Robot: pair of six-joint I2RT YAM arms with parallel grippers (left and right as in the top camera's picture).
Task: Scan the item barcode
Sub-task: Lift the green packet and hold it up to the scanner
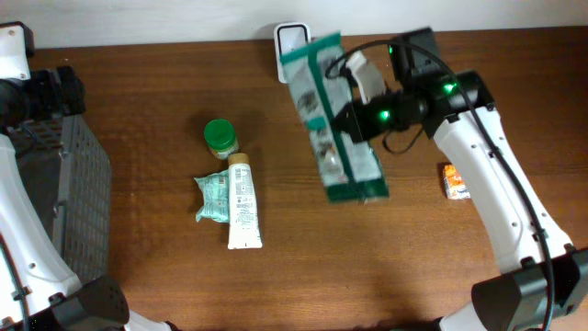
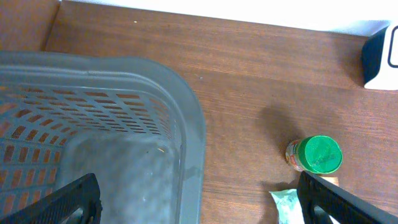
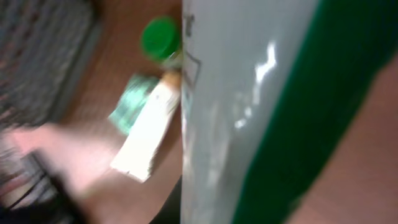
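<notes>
A long green-and-white bag (image 1: 335, 119) hangs tilted above the table with my right gripper (image 1: 360, 118) shut on its right edge. Its upper end lies over the white scanner (image 1: 292, 41) at the table's back edge. The blurred right wrist view is mostly filled by the bag (image 3: 249, 112), and the fingers themselves are mostly hidden there. No barcode shows in any view. My left gripper (image 2: 199, 208) stands wide open and empty at the far left. One finger hangs over the grey basket (image 2: 186, 106), the other over the table near the jar.
On the table left of centre lie a green-lidded jar (image 1: 220, 136), a white tube (image 1: 243, 202) and a teal packet (image 1: 213, 196). A small orange box (image 1: 456, 180) sits at the right. The grey basket (image 1: 69, 184) takes up the left edge.
</notes>
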